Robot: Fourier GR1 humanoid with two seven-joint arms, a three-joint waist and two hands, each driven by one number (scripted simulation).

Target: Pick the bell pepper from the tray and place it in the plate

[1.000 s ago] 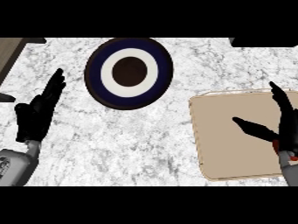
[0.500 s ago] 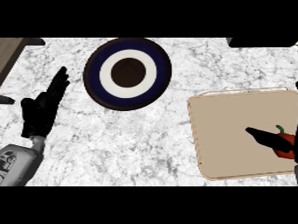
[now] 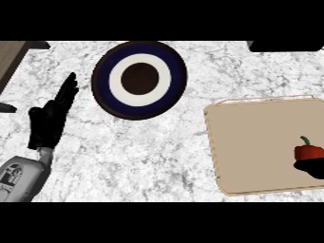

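A red bell pepper (image 3: 309, 152) with a green stem is sitting on the beige tray (image 3: 255, 142), toward the tray's right side; the right hand (image 3: 321, 169) is showing at the view's right edge, touching the pepper from below, and its fingers cannot be made out; a round plate (image 3: 139, 79) with a dark blue rim, white ring and brown centre is lying on the marble counter (image 3: 143, 156), up and to the left of the tray and apart from it; the left hand (image 3: 51, 121) is resting at the left, fingers straight and pointing up, well apart from the plate.
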